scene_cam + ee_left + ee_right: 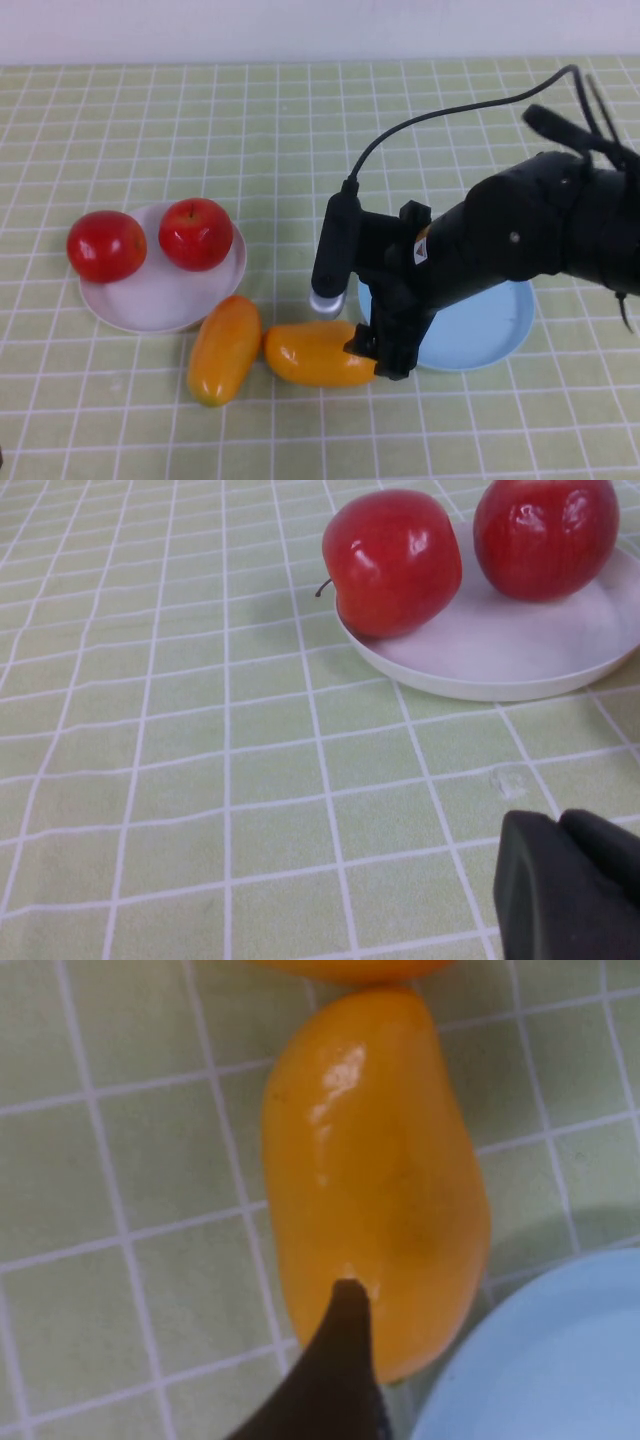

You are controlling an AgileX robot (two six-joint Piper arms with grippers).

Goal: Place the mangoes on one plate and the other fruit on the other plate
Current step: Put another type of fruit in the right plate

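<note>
On checked green cloth:
Done: round red apples (195, 233) on white plate (150, 300).
Left: glossy orange mangoes (315, 353), light blue plate (490, 335).
Right gripper (378, 355): at mango, spread unclear.
Left gripper (570, 885): pressed together.

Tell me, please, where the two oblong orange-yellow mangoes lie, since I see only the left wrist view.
Observer: Both lie on the green checked cloth between the plates: the left mango by the round white plate, the right mango by the round light blue plate.
Operator: My left hand is shut, low over the cloth near the white plate. Where is the right hand?
Observer: The right hand is low at the right mango's end nearest the blue plate.
Operator: Any fruit on the blue plate?
Observer: None on its visible part; the right arm hides the rest.
</note>
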